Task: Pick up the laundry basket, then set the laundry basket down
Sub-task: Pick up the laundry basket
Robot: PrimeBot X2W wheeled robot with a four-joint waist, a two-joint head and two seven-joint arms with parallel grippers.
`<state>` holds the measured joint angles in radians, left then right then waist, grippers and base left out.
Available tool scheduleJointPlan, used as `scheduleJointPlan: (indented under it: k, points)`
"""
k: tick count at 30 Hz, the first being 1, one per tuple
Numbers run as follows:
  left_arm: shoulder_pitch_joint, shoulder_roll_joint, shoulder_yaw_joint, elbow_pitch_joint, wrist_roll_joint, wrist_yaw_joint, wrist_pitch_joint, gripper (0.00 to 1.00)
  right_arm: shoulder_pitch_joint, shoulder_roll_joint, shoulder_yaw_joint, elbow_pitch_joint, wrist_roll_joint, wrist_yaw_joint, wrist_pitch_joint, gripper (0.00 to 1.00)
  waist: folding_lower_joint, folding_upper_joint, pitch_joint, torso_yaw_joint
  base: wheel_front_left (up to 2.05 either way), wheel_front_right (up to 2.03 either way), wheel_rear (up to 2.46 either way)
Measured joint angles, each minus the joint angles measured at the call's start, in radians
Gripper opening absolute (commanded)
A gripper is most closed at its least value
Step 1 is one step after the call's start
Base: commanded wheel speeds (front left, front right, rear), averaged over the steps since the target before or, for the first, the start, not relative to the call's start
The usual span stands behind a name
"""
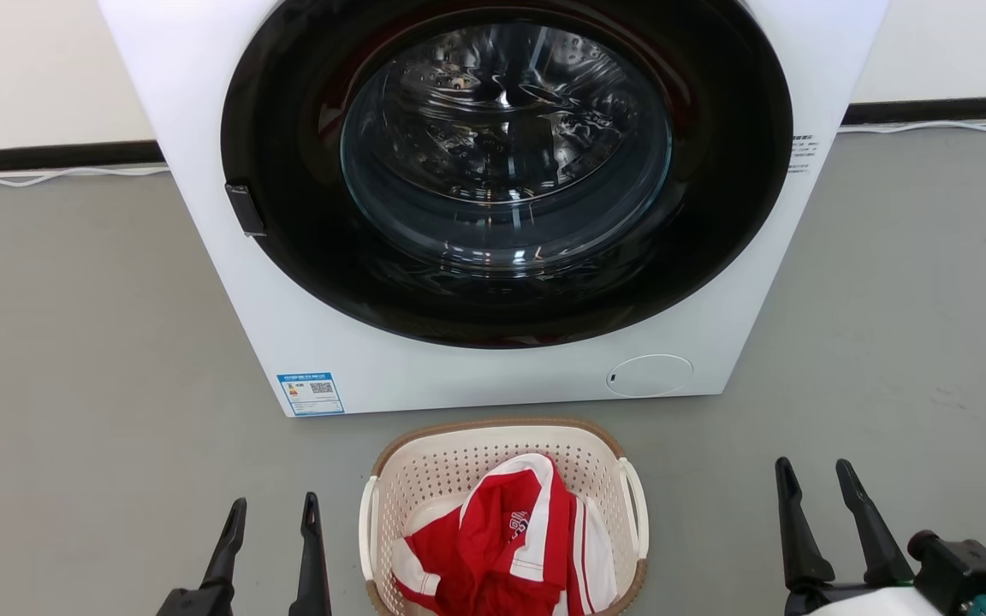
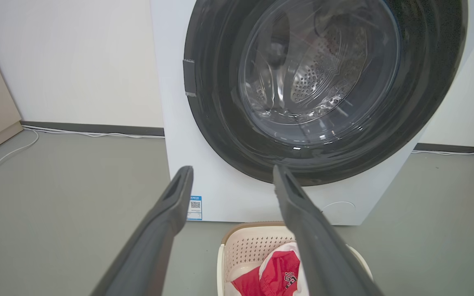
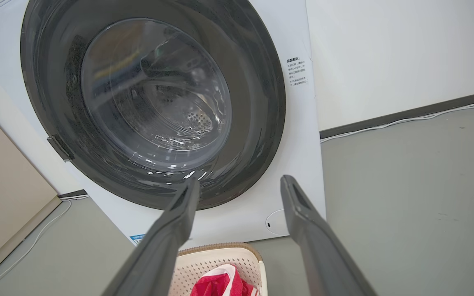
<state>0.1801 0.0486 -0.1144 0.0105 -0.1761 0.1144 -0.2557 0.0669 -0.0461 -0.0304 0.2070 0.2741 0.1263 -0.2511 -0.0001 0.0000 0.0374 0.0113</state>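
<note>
The laundry basket (image 1: 493, 424) rests on the floor (image 1: 74, 385) just before the washing machine (image 1: 424, 376), between both hands; left hand (image 1: 275, 502) and right hand (image 1: 813, 466) stand open, empty, clear of its side handles (image 1: 637, 505). Risk: unequal grips would tilt it; the red-and-white garment (image 1: 501, 539) could spill.

Laundry basket (image 1: 450, 466): cream, dot-grid perforated walls, brown woven-look rim, white handles. Garment (image 1: 501, 547) inside: red with white bands and a small white print. Washing machine (image 1: 476, 385): white body, black door ring (image 1: 288, 257), glass showing a silver perforated drum. Sticker (image 1: 311, 393): blue and white, QR pattern. Floor (image 1: 74, 342): plain grey. Wall (image 1: 31, 68): white. Skirting (image 1: 48, 156): black. Left gripper (image 1: 275, 502) and right gripper (image 1: 815, 468): dark grey-black fingers.
</note>
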Motion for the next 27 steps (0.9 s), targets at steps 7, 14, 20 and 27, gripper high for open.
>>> scheduleJointPlan:
  k: [7,14,20,27]
  points:
    - [0.02,0.002,0.014,0.002,-0.008,-0.001,0.0,1.0,0.02,0.001,-0.016,-0.007,0.001,0.0,0.0,1.0,0.0001,0.0,-0.015,-0.01,0.0,0.0,0.0]
    - [0.02,0.002,0.012,0.007,-0.008,-0.001,0.0,1.0,0.02,0.001,-0.026,-0.007,0.001,0.0,0.0,1.0,0.0001,0.0,-0.019,-0.011,0.0,0.0,0.0]
    - [0.021,0.002,0.013,0.011,-0.008,-0.002,0.0,1.0,0.02,0.001,-0.028,-0.007,0.001,0.0,0.0,1.0,0.0,0.0,-0.021,-0.01,0.0,0.0,0.0]
    - [0.021,0.002,0.013,0.027,-0.007,-0.007,0.0,1.0,0.02,0.001,-0.032,-0.003,0.002,0.0,0.0,1.0,0.0,0.0,-0.006,-0.011,0.0,0.0,0.0]
